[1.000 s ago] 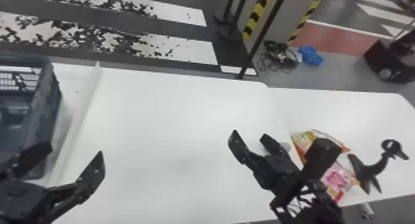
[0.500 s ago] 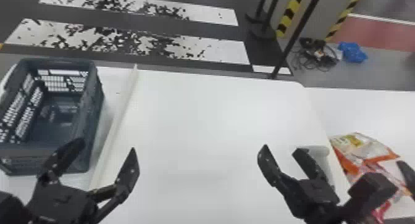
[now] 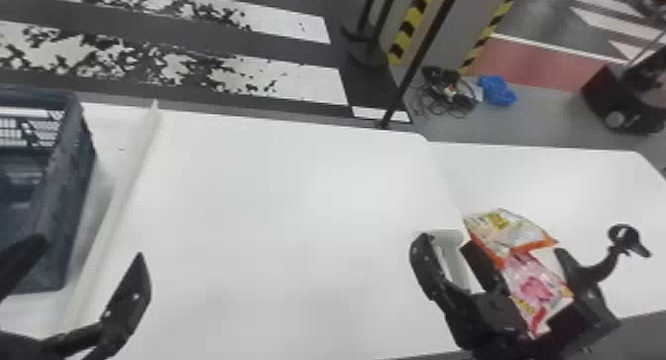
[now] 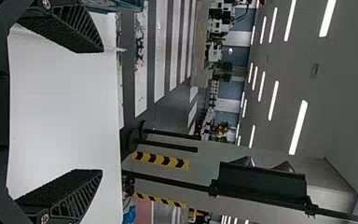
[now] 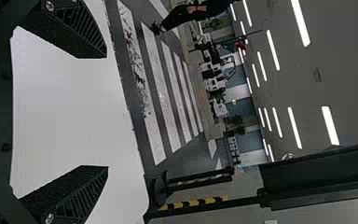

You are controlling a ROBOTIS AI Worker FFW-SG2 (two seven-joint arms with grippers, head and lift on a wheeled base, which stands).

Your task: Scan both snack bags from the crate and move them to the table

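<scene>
Orange-trimmed bag (image 3: pixel 505 227) and pink bag (image 3: pixel 532 284) lay toward the near edge of the right tabletop (image 3: pixel 560 185), just rightward of the right gripper (image 3: pixel 446 243), the nearer claw; it gaped wide, empty, like the left gripper (image 3: pixel 91 249).

- Left gripper (image 3: pixel 93 249): just by the near end of the crate (image 3: pixel 74 170), one black finger overlapping the crate's wall in the head view, the other to the crate's right; fingers spread wide.
- Right gripper (image 3: pixel 445 241): well apart from the crate, to its right, fingers also parted.
- Both wrist views: ribbed-sided fingers (image 4: pixel 63 193) lean inward, tips apart.
</scene>
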